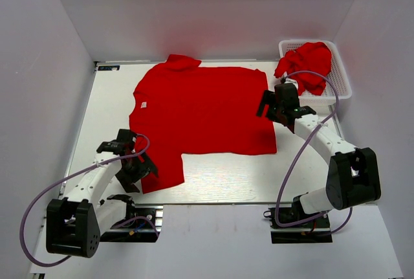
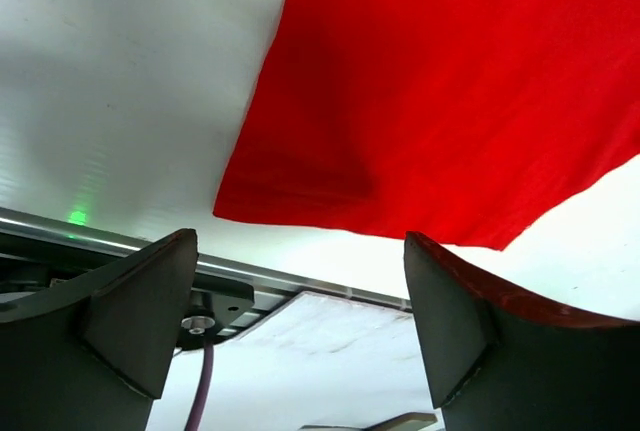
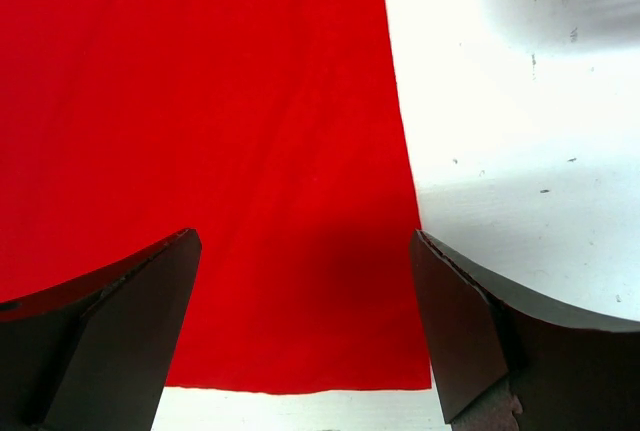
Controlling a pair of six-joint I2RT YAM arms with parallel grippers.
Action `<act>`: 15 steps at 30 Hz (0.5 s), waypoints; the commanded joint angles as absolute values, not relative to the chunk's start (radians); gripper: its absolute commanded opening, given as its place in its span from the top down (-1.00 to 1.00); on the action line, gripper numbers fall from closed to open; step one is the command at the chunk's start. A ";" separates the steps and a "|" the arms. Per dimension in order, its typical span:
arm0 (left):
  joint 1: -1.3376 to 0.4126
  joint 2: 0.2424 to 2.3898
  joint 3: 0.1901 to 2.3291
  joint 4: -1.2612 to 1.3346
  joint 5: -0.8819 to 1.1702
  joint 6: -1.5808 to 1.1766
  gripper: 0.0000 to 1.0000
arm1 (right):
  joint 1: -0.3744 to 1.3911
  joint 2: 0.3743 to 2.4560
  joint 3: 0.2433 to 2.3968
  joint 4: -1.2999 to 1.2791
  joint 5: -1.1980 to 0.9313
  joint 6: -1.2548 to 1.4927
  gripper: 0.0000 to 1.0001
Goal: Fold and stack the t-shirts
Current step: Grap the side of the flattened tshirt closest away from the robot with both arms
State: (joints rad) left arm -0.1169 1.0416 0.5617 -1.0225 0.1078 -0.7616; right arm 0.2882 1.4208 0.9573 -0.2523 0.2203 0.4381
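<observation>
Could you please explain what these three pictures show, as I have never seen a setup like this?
Two robot arms are bolted to a white table, each ending in a two-finger gripper. The wide picture comes from a fixed camera above and behind them; the other two come from cameras on the wrists, looking out between the jaws. One red t-shirt lies spread flat on the table; a second shirt sits crumpled in a white basket at the far right. The left gripper hovers open by the flat shirt's near sleeve, the right gripper open over its hem. Neither holds anything.
</observation>
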 commanded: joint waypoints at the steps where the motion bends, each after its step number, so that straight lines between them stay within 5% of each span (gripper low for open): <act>1: -0.123 1.038 0.557 -1.008 0.110 -0.793 -0.85 | 0.281 1.425 0.971 -0.221 0.207 0.446 -0.81; 15: -0.150 1.160 0.531 -0.951 0.069 -0.850 -0.42 | 0.267 1.407 0.954 -0.219 0.190 0.454 -0.81</act>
State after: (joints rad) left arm -0.1436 1.1400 0.5297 -0.9646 0.1009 -0.8181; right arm 0.2752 1.4235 0.9573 -0.2520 0.1947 0.4397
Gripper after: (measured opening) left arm 0.721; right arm 0.905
